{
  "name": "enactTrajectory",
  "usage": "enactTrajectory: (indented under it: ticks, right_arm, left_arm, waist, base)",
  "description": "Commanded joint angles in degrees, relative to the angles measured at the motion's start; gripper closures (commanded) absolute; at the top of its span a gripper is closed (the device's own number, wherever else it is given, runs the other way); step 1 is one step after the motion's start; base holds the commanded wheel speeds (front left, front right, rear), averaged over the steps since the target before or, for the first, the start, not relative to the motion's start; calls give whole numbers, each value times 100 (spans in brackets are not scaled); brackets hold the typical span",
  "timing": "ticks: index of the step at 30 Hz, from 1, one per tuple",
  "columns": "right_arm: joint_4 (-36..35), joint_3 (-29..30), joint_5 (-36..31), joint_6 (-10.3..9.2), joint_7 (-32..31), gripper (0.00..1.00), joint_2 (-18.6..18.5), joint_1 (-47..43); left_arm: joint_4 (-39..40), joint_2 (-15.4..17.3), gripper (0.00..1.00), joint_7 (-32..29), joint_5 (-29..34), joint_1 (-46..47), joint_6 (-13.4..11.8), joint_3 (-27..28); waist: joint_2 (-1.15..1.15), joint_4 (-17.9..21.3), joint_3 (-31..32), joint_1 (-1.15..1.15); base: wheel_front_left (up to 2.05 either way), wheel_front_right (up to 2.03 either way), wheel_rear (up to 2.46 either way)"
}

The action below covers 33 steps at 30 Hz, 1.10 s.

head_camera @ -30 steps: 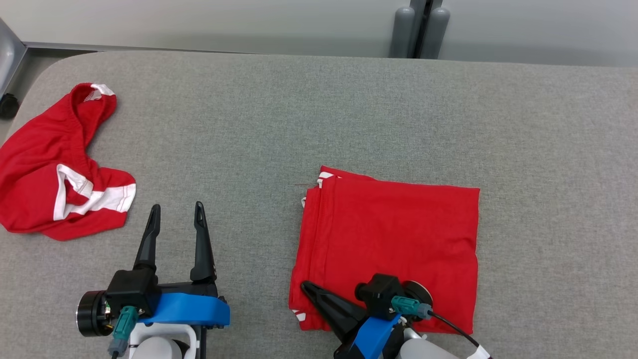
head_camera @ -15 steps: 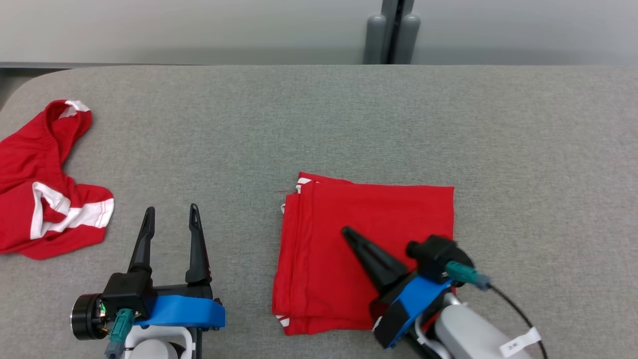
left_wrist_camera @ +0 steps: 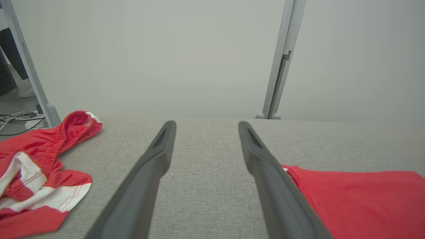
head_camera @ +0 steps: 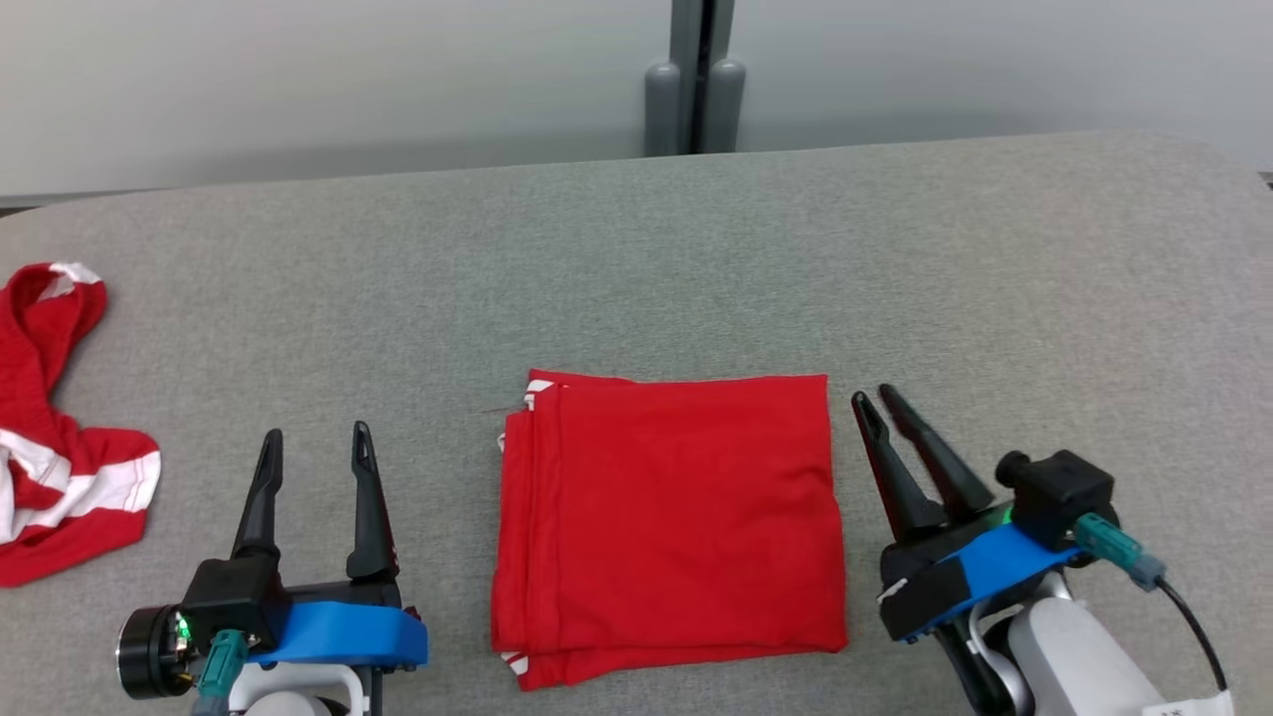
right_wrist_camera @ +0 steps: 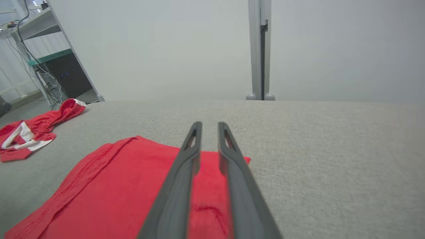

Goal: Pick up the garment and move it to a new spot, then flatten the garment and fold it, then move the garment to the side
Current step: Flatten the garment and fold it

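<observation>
A red garment (head_camera: pixel 666 517) lies folded into a neat square on the grey padded table (head_camera: pixel 696 268), near its front edge, with white trim peeking out at its left corners. To the left of it my left gripper (head_camera: pixel 316 433) hovers open and empty; the left wrist view shows those fingers (left_wrist_camera: pixel 206 123) spread wide with the garment (left_wrist_camera: pixel 358 199) at the lower right. My right gripper (head_camera: pixel 871 394) sits just off the garment's right edge, open by a narrow gap with nothing between the fingers. In the right wrist view that gripper (right_wrist_camera: pixel 210 123) points past the garment's (right_wrist_camera: pixel 116 186) far corner.
A second red garment with white bands (head_camera: pixel 60 487) lies crumpled at the table's left edge, also seen as a red heap (left_wrist_camera: pixel 30 156) in the left wrist view. A grey post (head_camera: pixel 694 99) stands against the wall behind the table. Bare grey padding stretches across the back and right.
My right gripper has lifted off the folded garment, swung to its right side and parted its fingers slightly. The head camera has turned rightward. The left gripper stays open.
</observation>
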<state>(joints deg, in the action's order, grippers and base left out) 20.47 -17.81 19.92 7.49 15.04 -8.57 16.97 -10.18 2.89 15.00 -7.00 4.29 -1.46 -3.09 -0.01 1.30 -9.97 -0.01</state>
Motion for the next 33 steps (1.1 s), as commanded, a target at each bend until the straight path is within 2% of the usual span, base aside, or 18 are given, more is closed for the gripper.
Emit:
enactTrajectory:
  ticks: [1, 2, 12, 19, 33]
  right_arm:
    - [-74, 108, -70, 1, 18, 14, -23, -102]
    - [-115, 180, -105, 2, 19, 0, -21, -141]
    - [-477, 1000, -317, 2, 18, 0, 51, -675]
    - [-724, 1290, -486, 1, 18, 0, 113, -1103]
    - [-990, 1254, -791, 1, 18, 0, 337, -1474]
  left_arm:
    - [12, -3, 0, 25, 33, -38, 16, 34]
    - [16, -3, 0, 25, 44, -46, 16, 66]
    - [72, -2, 0, 25, 110, -147, 83, 248]
    - [92, -2, 0, 25, 177, -294, 91, 334]
    - [76, -3, 0, 25, 271, -401, 138, 520]
  waist:
    - [1, 87, 64, 1]
    - [1, 122, 81, 1]
    - [1, 268, 227, 1]
    - [1, 263, 352, 1]
    - [1, 131, 477, 1]
  base:
    - [0, 0, 0]
    - [0, 0, 0]
    - [0, 0, 0]
    - [0, 0, 0]
    - [0, 0, 0]
